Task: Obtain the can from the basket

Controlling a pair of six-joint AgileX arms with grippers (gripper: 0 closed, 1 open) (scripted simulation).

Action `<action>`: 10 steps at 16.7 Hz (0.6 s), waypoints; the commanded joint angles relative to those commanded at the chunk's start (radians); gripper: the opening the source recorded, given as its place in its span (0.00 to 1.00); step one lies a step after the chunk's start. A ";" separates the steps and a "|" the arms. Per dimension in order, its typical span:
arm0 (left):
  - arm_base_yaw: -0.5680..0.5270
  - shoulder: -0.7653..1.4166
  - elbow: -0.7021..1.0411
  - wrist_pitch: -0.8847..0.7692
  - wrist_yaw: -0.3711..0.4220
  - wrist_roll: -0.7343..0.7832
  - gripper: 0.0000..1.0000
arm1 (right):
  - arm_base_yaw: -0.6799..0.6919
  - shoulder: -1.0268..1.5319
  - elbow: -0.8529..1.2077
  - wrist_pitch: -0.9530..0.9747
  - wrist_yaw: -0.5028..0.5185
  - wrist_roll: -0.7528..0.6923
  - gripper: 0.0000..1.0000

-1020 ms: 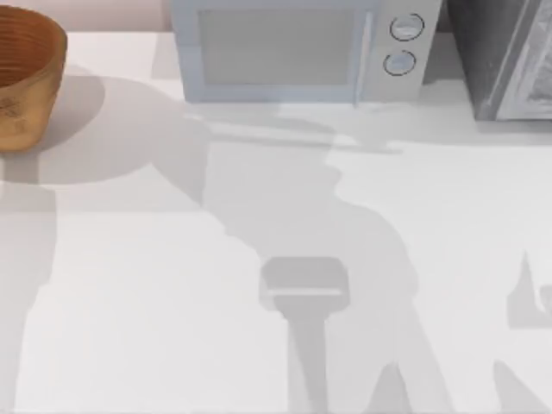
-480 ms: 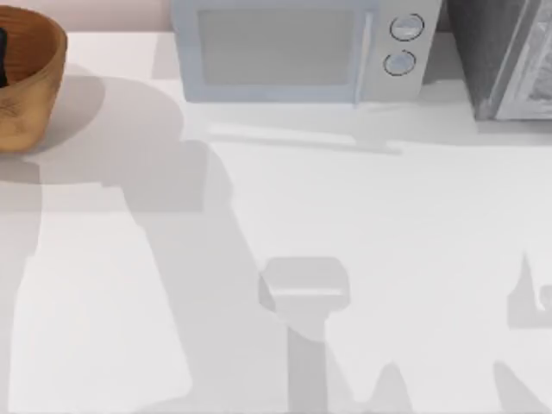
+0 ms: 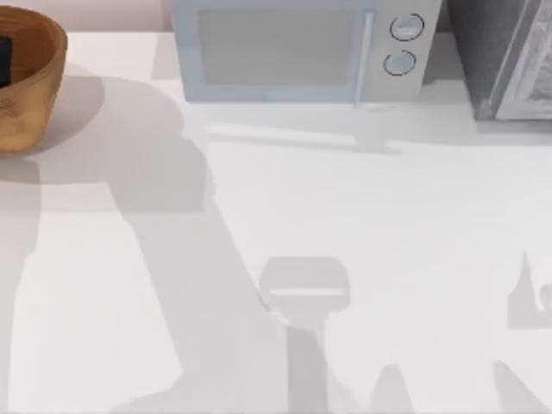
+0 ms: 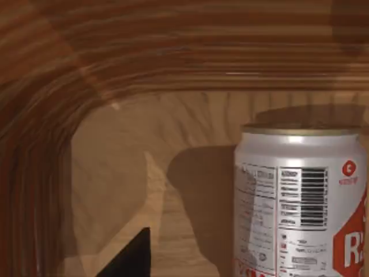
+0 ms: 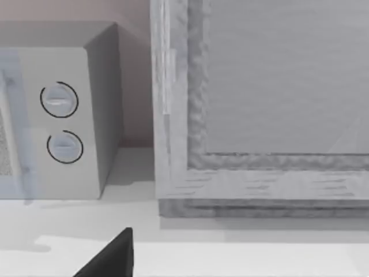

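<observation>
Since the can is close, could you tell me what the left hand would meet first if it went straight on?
Probably the basket's flat floor: the can lies on its side off to one side of the left wrist view's centre. Depth is unclear, so one finger might clip it.

The white table carries three things along its far edge, with the wide near stretch crossed by grey shadows. At about ten o'clock, cut by the top view's left edge, sits the round wooden basket; at twelve o'clock a pale microwave with two round dials stands against the wall. At two o'clock a grey framed cabinet stands just beside the microwave.
</observation>
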 joint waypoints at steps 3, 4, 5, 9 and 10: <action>-0.008 0.047 -0.020 0.069 -0.001 -0.008 1.00 | 0.000 0.000 0.000 0.000 0.000 0.000 1.00; -0.010 0.057 -0.025 0.083 -0.002 -0.010 1.00 | 0.000 0.000 0.000 0.000 0.000 0.000 1.00; -0.011 0.061 -0.026 0.089 -0.002 -0.010 1.00 | 0.000 0.000 0.000 0.000 0.000 0.000 1.00; -0.011 0.061 -0.026 0.089 -0.002 -0.010 0.92 | 0.000 0.000 0.000 0.000 0.000 0.000 1.00; -0.011 0.061 -0.026 0.089 -0.002 -0.010 0.85 | 0.000 0.000 0.000 0.000 0.000 0.000 1.00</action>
